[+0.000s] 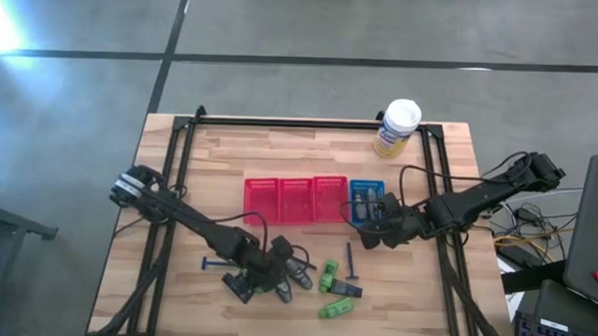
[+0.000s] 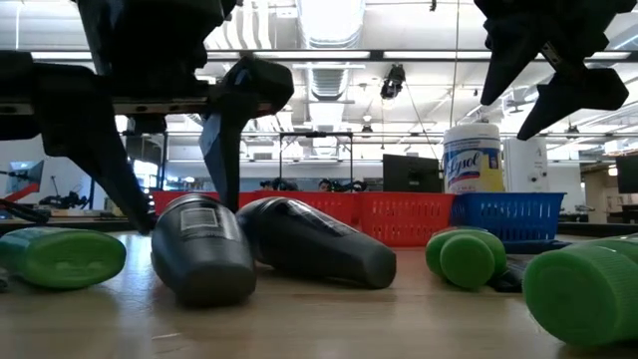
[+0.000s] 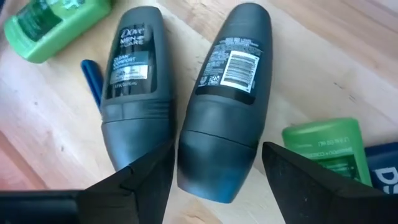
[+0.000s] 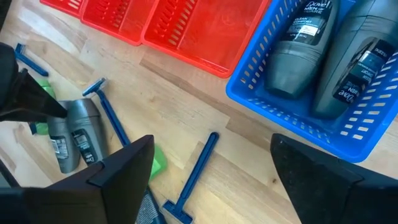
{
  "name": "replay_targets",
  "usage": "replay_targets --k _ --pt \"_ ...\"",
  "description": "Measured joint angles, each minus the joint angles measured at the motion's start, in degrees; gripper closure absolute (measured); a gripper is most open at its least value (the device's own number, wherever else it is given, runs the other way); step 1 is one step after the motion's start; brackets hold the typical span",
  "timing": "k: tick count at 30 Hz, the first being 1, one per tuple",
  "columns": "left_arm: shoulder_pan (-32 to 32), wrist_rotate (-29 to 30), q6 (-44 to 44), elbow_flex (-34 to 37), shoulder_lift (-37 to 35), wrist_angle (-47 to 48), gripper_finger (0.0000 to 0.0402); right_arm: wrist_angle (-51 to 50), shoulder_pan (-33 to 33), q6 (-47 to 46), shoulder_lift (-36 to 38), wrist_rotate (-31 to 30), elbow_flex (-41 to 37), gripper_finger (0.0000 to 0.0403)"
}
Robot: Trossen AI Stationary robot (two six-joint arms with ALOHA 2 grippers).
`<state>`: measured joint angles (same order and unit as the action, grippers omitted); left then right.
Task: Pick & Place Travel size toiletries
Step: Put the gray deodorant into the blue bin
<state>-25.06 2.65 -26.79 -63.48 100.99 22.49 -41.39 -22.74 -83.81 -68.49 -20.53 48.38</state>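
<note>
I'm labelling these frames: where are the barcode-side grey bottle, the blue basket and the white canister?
Barcode-side grey bottle [image 3: 227,99], left wrist view, on its barcode label.
Blue basket [image 4: 292,118], right wrist view, on its mesh wall.
White canister [image 1: 398,127], high view, on its body.

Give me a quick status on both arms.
Left end effector gripping one grey bottle; second grey bottle touching alongside, crowding it. Right end effector open beside blue basket, two bottles inside.

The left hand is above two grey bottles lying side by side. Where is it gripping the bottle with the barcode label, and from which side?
Probably from above, across the rounded cap end of the barcode bottle. The left hand is closed with one finger on either side of that cap. The other grey bottle lies very near, so one finger sits in the narrow gap between them.
</note>
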Motion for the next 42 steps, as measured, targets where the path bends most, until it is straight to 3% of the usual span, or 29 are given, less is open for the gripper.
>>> replay_targets --k 7,14,21,24,30,33,37,42 --pt "1.1 2.3 1.2 0.0 -0.2 1.1 0.0156 0.0 0.0 -0.2 0.0 0.0 0.0 0.0099" --pt "1.0 2.5 12.4 -3.4 -1.9 9.6 0.0157 0.0 0.0 -0.5 0.0 0.0 0.0 0.0086" --pt "-3.2 2.2 2.9 -5.0 -2.7 8.1 0.0158 0.0 0.0 0.3 0.0 -0.1 0.0 0.0063" --pt "-2.4 2.7 15.3 -5.2 -2.6 8.1 0.0158 0.0 0.0 0.1 0.0 -0.1 -0.1 0.0056" --pt "-0.8 1.9 57.1 -5.4 -3.1 12.4 0.0158 -0.1 0.0 -1.7 0.0 -0.5 -0.1 0.0049" --pt "-1.2 1.1 66.9 -4.7 -3.5 16.7 0.0158 -0.3 0.0 -4.5 0.0 -0.5 -0.1 0.0054" --pt "-2.8 1.1 74.6 -4.3 -3.6 14.9 0.0158 -0.3 0.0 -5.7 0.0 -0.4 -0.1 0.006" --pt "-4.6 3.6 94.4 -4.5 -3.5 9.8 0.0158 -0.3 0.0 0.7 0.2 2.2 -0.1 0.0071"
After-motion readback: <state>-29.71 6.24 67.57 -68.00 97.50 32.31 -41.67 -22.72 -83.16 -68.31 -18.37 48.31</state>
